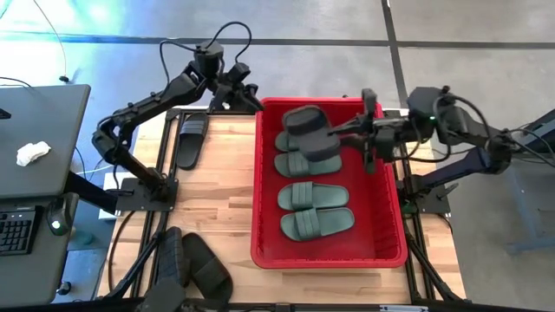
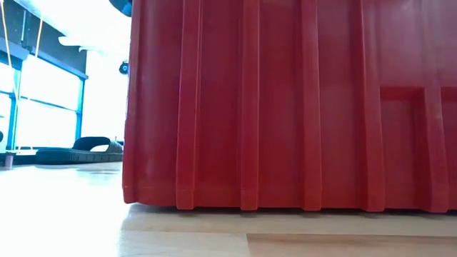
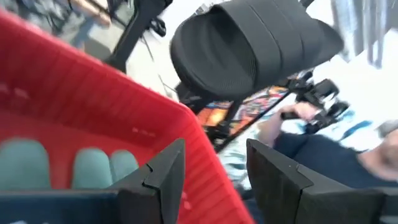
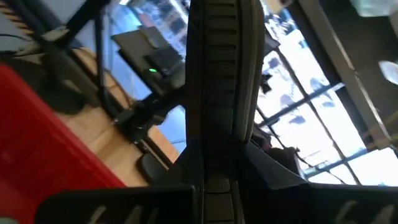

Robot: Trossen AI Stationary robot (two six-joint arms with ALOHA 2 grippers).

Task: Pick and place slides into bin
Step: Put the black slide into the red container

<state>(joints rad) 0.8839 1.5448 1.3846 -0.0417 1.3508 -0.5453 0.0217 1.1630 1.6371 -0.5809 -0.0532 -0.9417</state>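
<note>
Above the ribbed red bin (image 1: 392,221), right tool (image 1: 340,132) clamped on black rubber slide (image 1: 305,120).

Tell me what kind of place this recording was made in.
Probably a robotics lab or workshop: a wooden bench on a metal frame, a desk with a keyboard, and big windows beyond.

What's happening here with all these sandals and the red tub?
Two robot arms are collecting slides into the red bin. The right claw is shut on a black slide, holding it above the bin's far end. Four green slides already lie inside. The left claw hovers open and empty by the bin's far left corner. Three black slides wait on the wooden table: one left of the bin, two near the front edge.
</note>
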